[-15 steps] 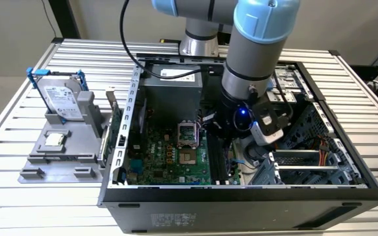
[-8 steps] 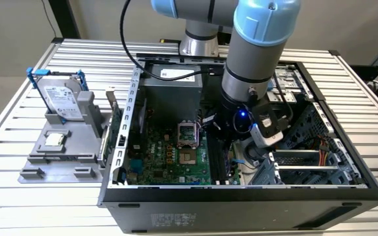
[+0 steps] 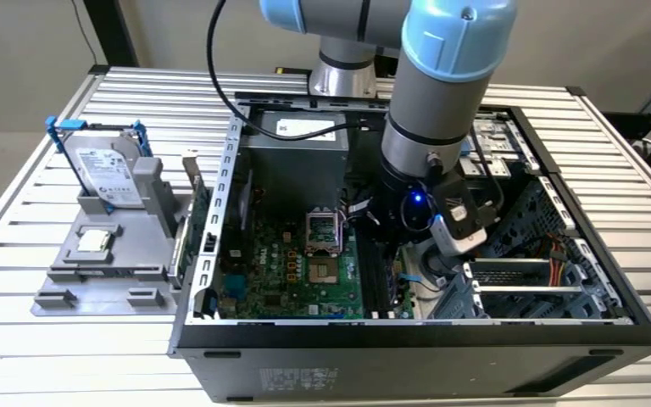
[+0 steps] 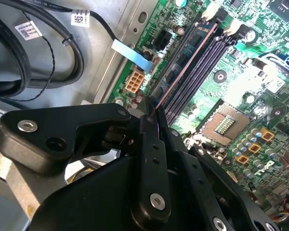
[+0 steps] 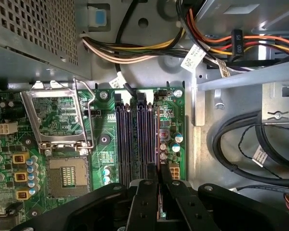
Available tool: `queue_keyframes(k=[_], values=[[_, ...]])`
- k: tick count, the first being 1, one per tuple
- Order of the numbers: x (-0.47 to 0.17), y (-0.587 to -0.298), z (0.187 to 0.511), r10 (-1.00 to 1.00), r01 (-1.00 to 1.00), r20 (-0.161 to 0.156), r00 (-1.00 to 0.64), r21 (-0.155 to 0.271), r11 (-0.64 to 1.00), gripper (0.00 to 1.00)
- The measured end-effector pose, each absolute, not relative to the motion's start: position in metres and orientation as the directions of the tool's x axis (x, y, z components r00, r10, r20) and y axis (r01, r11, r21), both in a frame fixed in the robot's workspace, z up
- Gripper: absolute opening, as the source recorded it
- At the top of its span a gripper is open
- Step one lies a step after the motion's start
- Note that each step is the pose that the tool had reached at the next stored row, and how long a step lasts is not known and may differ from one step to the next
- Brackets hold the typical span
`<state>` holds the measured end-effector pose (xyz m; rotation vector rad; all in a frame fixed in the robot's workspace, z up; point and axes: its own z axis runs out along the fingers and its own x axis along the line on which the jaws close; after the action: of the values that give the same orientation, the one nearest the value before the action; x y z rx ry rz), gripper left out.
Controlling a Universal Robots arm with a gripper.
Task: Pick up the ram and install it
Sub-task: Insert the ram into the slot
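Observation:
The ram point(image 5: 157, 139) is a thin dark stick seen edge-on in both wrist views, where it shows as a narrow line point(image 4: 183, 70) running from my fingertips along the motherboard. It stands in line with the long black slot nearest the board's edge, beside the other slots point(image 5: 130, 139). I cannot tell whether it is seated. My gripper point(image 5: 158, 175) is shut on the near end of the ram point(image 4: 151, 113). In the exterior view the gripper point(image 3: 399, 254) is down inside the open computer case, over the slots point(image 3: 373, 280).
A CPU socket point(image 5: 67, 175) with its raised latch frame lies beside the slots. Bundled cables point(image 5: 260, 149) and a metal case wall point(image 5: 197, 106) run along the other side. Outside the case, a silver hard drive in a blue bracket point(image 3: 105, 170) stands on a grey fixture point(image 3: 111, 254).

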<state>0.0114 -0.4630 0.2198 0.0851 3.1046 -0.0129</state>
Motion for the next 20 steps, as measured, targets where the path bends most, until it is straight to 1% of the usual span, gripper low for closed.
queue_keyframes(k=[20], values=[[0.0105,-0.4629,0.2201,0.04,0.04,-0.036,-0.999,-0.007,0.999,0.0]])
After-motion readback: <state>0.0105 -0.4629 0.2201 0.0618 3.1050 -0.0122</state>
